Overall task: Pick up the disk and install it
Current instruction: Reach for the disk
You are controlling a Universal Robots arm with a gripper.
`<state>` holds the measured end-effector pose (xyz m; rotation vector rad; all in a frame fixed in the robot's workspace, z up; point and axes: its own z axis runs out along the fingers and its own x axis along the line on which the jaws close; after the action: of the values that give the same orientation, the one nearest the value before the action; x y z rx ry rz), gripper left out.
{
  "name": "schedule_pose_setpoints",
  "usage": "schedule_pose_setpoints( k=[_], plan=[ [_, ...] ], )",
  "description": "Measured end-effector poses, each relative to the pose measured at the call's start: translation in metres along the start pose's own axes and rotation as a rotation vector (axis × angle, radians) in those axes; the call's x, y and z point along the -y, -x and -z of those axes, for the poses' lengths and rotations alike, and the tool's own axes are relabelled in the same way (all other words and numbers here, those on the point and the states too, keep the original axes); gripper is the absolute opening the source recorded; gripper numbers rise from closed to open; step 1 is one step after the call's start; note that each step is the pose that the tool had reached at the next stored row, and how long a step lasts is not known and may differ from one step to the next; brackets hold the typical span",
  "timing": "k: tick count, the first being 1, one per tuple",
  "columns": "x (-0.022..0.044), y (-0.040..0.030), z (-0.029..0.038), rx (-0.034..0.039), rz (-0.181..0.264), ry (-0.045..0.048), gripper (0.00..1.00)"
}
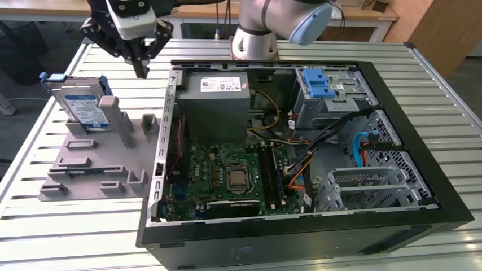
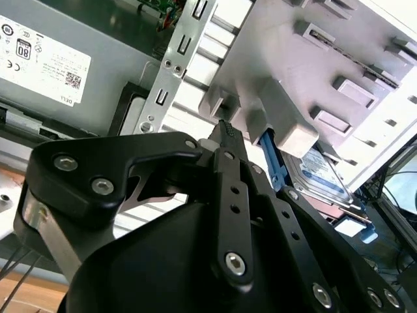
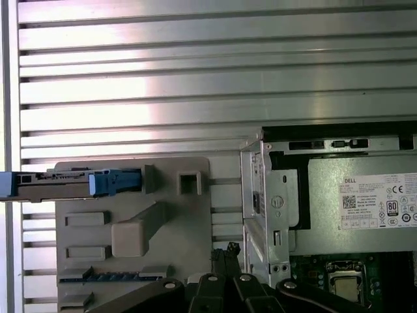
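Silver-grey rectangular disk (image 1: 79, 107) with blue-and-white label and blue plastic rails stands on edge in a slotted grey plastic fixture (image 1: 83, 164), likely so its top stays graspable; the black gripper (image 1: 141, 70), pressed together and empty, hangs over the fixture's opposite edge.

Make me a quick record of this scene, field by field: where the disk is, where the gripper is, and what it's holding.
disk: silver-grey hard drive with blue rails, standing on edge in the grey plastic holder
gripper: black gripper, over the slatted metal table between holder and open black computer case
jaws: shut, holding nothing
installed: no
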<state>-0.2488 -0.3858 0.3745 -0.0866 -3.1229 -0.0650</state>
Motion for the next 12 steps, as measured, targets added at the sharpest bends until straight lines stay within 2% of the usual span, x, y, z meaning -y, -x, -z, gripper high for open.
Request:
schedule_pose_setpoints(
  k=[3, 12],
  plan=[
    [-0.0029, -0.0068, -0.0004, -0.0004, 0.005, -0.0002, 0.11],
    [-0.0086, -0.0453, -0.0023, -0.0083, 0.004, -0.0006, 0.11]
  ],
)
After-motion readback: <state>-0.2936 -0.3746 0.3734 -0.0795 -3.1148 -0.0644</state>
